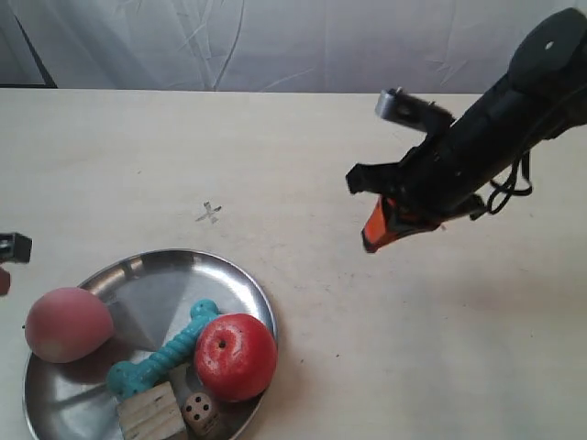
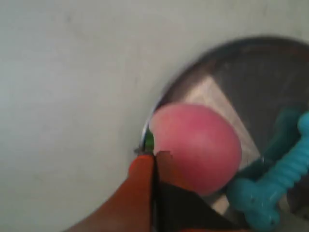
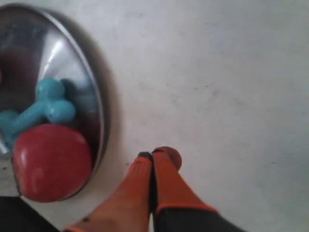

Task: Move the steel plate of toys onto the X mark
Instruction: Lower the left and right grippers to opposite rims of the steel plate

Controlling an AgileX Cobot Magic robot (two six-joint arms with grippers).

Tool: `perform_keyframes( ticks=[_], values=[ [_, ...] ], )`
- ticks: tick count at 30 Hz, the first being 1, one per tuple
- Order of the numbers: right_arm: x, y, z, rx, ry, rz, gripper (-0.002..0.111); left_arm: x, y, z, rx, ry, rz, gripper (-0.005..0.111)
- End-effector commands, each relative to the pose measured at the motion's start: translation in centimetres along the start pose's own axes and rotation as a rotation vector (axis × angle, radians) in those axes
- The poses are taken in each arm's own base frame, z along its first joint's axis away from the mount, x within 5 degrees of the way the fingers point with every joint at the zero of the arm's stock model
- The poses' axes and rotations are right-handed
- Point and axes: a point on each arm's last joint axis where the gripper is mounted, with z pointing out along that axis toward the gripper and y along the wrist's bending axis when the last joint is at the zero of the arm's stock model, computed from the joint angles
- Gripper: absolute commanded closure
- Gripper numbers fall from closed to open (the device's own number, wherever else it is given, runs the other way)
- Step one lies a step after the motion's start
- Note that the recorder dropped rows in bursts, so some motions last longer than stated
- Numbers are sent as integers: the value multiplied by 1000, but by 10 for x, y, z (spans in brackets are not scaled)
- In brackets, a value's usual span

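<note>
The steel plate [image 1: 165, 284] lies at the table's near left and holds the pink peach [image 1: 66, 323], teal bone [image 1: 165, 353], red apple [image 1: 235, 356], wooden cube [image 1: 151, 412] and tan die [image 1: 200, 412]. The X mark [image 1: 209, 213] is on bare wood just beyond the plate. My left gripper [image 2: 153, 155] is shut, its tips lining up with the plate's rim [image 2: 161, 99] beside the peach [image 2: 195, 145]; nothing shows between them. My right gripper [image 3: 153, 154] is shut and empty above bare table, apart from the plate [image 3: 99, 111] and apple [image 3: 50, 162].
The arm at the exterior view's right [image 1: 477, 137] reaches in from the upper right, with its orange fingertips [image 1: 371, 240] right of the X mark. Only a scrap of the other arm [image 1: 11, 247] shows at the left edge. A white cloth backs the table.
</note>
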Motion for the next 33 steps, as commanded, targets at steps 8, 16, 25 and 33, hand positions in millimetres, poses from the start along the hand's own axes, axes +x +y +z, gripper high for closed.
perform_keyframes(
  ticks=[8, 16, 25, 33],
  values=[
    [7, 35, 36, -151, 2, -137, 69, 19, 0, -2, -5, 227, 21, 85],
    [4, 29, 48, -158, 7, -92, 58, 37, 3, 5, -28, 323, -79, 49],
    [4, 15, 81, -199, 77, -31, 66, 36, 3, 7, -29, 323, -98, 49],
    [-3, 27, 95, -233, 87, -77, 55, 33, 7, 33, -20, 422, -138, 49]
  ],
)
